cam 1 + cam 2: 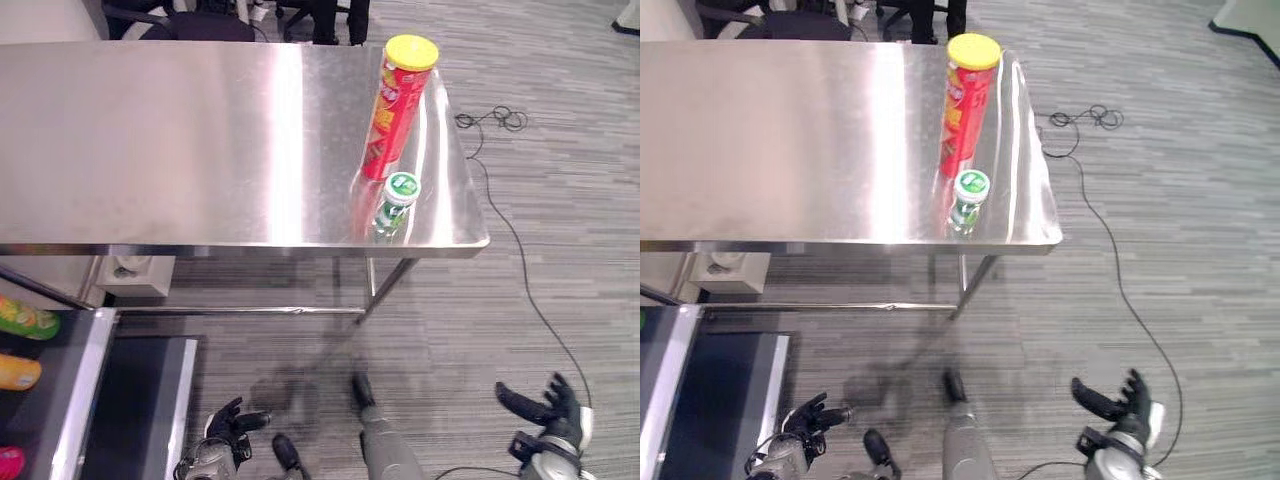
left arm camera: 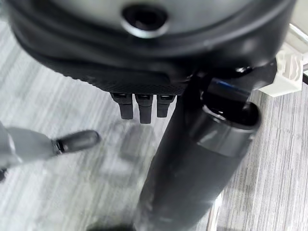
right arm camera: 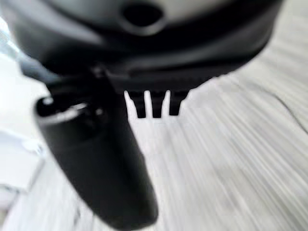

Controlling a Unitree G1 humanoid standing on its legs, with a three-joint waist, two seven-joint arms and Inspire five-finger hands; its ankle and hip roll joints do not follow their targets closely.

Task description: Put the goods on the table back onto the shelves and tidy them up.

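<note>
A tall red chips can [image 1: 396, 108] with a yellow lid stands upright near the right end of the steel table [image 1: 180, 140]. Just in front of it, by the table's front edge, stands a small green bottle [image 1: 395, 204] with a white-and-green cap. Both hands hang low over the carpet, well below the table. My left hand [image 1: 222, 437] is at the bottom left, fingers relaxed and empty. At the bottom right my right hand [image 1: 545, 412] has its fingers spread and holds nothing. The same can [image 1: 968, 102] and bottle [image 1: 968, 200] appear in the right eye view.
A shelf unit [image 1: 60, 390] with coloured packets [image 1: 25, 320] is at the lower left. A white power strip box [image 1: 135, 272] lies under the table. Office chairs [image 1: 190, 20] stand behind the table. Grey carpet spreads to the right.
</note>
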